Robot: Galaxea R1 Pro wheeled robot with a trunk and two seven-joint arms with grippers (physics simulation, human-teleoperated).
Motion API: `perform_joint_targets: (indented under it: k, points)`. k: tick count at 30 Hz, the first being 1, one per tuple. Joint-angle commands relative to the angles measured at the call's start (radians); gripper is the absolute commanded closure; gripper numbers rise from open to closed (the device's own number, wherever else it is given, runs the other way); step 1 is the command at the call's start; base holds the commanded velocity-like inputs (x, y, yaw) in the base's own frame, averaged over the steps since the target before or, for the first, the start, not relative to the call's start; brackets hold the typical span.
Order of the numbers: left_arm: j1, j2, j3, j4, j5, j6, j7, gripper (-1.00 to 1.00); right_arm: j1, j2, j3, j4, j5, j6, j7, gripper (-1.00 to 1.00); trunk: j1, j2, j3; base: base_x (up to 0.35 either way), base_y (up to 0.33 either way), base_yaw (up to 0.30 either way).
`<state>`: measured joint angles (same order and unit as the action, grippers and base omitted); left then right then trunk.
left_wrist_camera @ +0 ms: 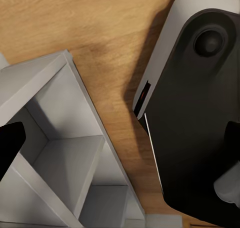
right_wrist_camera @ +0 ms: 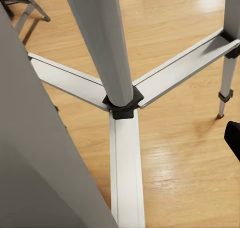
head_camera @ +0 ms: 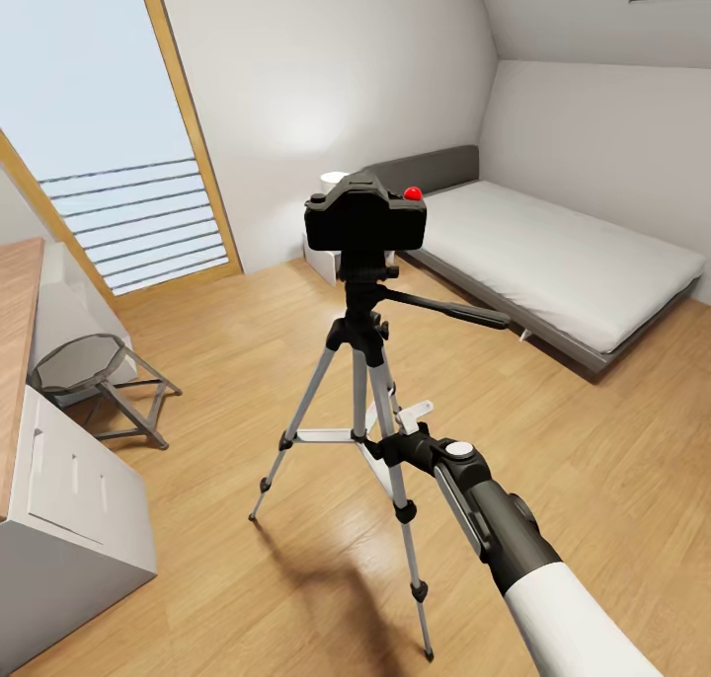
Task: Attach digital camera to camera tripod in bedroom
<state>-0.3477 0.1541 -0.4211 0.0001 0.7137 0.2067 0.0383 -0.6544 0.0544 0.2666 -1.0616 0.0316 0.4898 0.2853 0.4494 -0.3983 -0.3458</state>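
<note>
The black digital camera (head_camera: 365,218), with its red button (head_camera: 413,193) on top, sits level on the head of the camera tripod (head_camera: 367,361). The tripod stands upright on the light wood floor in the bedroom, its pan handle (head_camera: 454,312) pointing right. My right gripper (head_camera: 395,428) is open at mid height beside the tripod's legs, well below the camera. In the right wrist view the centre column (right_wrist_camera: 105,43) and the brace hub (right_wrist_camera: 122,103) are very close, and one black fingertip (right_wrist_camera: 233,138) shows at the edge. My left gripper (left_wrist_camera: 120,138) is open and holds nothing.
A low grey bed (head_camera: 553,253) lies at the right behind the tripod. At the left are a round grey stool (head_camera: 89,371), a white cabinet (head_camera: 69,499) under a wooden top (head_camera: 15,341), and a glass door (head_camera: 109,134). The left wrist view looks down on my base (left_wrist_camera: 200,113) and a grey shelf (left_wrist_camera: 65,153).
</note>
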Motion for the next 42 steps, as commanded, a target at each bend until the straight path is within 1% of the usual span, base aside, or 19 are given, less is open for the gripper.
perform_joint_targets:
  k: [1, 4, 6, 10, 11, 19, 20, 24, 30, 38, 42]
  points:
    - [-0.001, 0.0, -0.008, 0.0, 0.01, 0.002, 0.002, -1.0, -0.001, 0.0, -0.001, -0.001, 0.006, 0.005, 0.003, -1.0, 0.001, -0.002, -0.002, 0.0, 0.0, 0.0]
    - [-0.001, -0.001, -0.008, 0.0, 0.01, 0.0, 0.002, -1.0, -0.001, -0.005, -0.001, 0.0, 0.005, 0.009, 0.005, -1.0, 0.001, -0.002, -0.002, 0.0, 0.0, 0.0]
    - [-0.001, -0.002, -0.008, 0.0, 0.01, -0.001, 0.001, -1.0, -0.001, -0.015, -0.001, 0.0, 0.005, 0.016, 0.006, -1.0, 0.001, -0.002, -0.002, 0.0, 0.0, 0.0]
    - [-0.001, -0.003, -0.008, 0.001, 0.01, -0.001, 0.002, -1.0, -0.001, -0.044, 0.0, -0.001, -0.001, 0.046, 0.011, -1.0, 0.001, -0.002, -0.002, 0.0, 0.0, 0.0]
    - [0.0, -0.003, -0.008, 0.001, 0.01, -0.001, 0.002, -1.0, -0.001, -0.057, 0.0, -0.001, -0.003, 0.063, 0.018, -1.0, 0.001, -0.002, -0.002, 0.0, 0.0, 0.0]
    - [0.0, -0.003, -0.008, 0.0, 0.01, -0.001, 0.002, -1.0, -0.002, -0.099, 0.0, -0.002, 0.005, 0.099, 0.067, -1.0, 0.001, -0.002, -0.002, 0.0, 0.0, 0.0]
    - [0.0, -0.004, -0.008, 0.0, 0.01, -0.001, 0.002, -1.0, -0.002, -0.11, 0.0, 0.0, 0.005, 0.102, 0.074, -1.0, 0.001, -0.002, -0.002, 0.0, 0.0, 0.0]
    - [0.0, -0.004, -0.008, 0.0, 0.01, -0.001, 0.002, -1.0, -0.002, -0.13, 0.0, 0.011, 0.004, 0.104, 0.082, -1.0, 0.001, -0.002, -0.002, 0.0, 0.0, 0.0]
    - [0.0, -0.004, -0.008, 0.001, 0.01, -0.001, 0.002, -1.0, -0.001, -0.143, 0.0, 0.05, 0.003, 0.102, 0.086, -1.0, 0.001, -0.002, -0.002, 0.0, 0.0, 0.0]
    - [0.0, -0.009, -0.008, 0.001, 0.009, -0.001, 0.002, -1.0, -0.001, -0.147, 0.0, 0.115, 0.005, 0.096, 0.087, -1.0, 0.001, -0.002, -0.002, 0.0, 0.0, 0.0]
    - [0.0, -0.015, -0.008, 0.001, 0.009, -0.001, 0.002, -1.0, -0.001, -0.148, 0.0, 0.147, 0.005, 0.094, 0.088, -1.0, 0.001, -0.002, -0.002, 0.0, 0.0, 0.0]
